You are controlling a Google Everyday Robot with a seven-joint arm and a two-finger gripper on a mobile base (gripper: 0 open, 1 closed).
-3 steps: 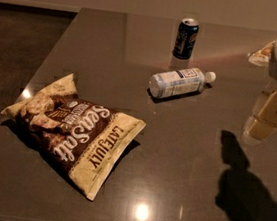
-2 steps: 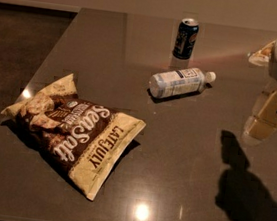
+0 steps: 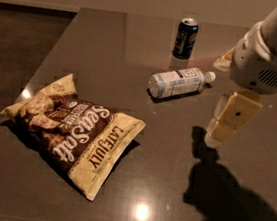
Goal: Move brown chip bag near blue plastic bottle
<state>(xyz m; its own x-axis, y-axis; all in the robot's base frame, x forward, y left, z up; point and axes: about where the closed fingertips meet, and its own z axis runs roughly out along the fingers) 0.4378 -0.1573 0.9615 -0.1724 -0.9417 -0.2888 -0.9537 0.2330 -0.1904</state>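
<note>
The brown chip bag (image 3: 75, 131) lies flat on the dark table (image 3: 101, 42) at the left front, with "Sea Salt" and "Late July" lettering facing up. The blue plastic bottle (image 3: 179, 82) lies on its side near the table's middle back, white cap pointing right. My gripper (image 3: 223, 127) hangs above the table on the right, to the right of the bottle and below it in the view, far from the bag. It holds nothing that I can see.
A dark blue soda can (image 3: 185, 37) stands upright just behind the bottle. The table's left edge runs diagonally past the bag, with dark floor (image 3: 16, 42) beyond it. The arm's shadow (image 3: 228, 199) falls on the table at the front right.
The arm and gripper have moved left and slightly down, further in over the table. The bag, bottle and can have not moved.
</note>
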